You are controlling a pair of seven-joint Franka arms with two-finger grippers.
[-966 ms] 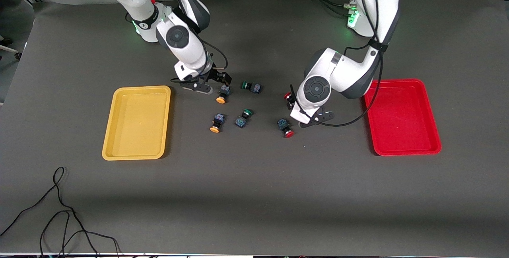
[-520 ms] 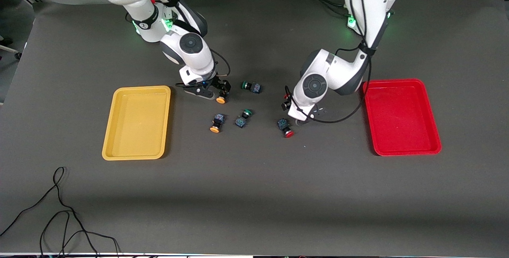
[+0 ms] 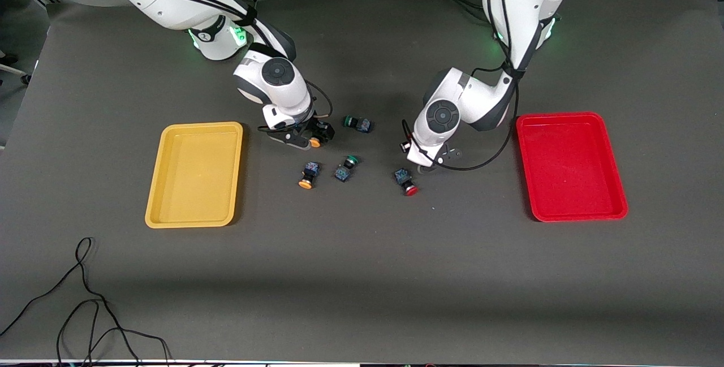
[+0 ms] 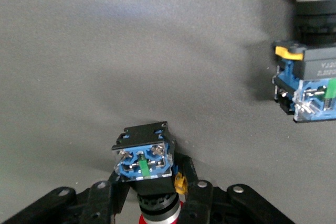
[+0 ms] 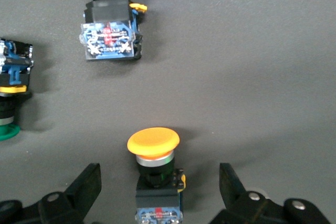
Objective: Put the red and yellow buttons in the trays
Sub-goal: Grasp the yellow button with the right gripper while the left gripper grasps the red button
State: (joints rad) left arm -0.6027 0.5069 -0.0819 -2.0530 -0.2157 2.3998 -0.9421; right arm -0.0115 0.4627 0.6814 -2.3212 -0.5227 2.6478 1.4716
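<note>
Both arms have just sunk to the counter (image 3: 362, 276). The right end effector (image 5: 160, 176) sits spread around a yellow button (image 5: 153, 144), with the yellow tray (image 3: 195, 125) at its 9 o'clock. The left end effector (image 4: 151, 195) seems to pinch a red button (image 4: 143, 160), with the red tray (image 3: 560, 115) at its 3 o'clock. Lifting looks next.
</note>
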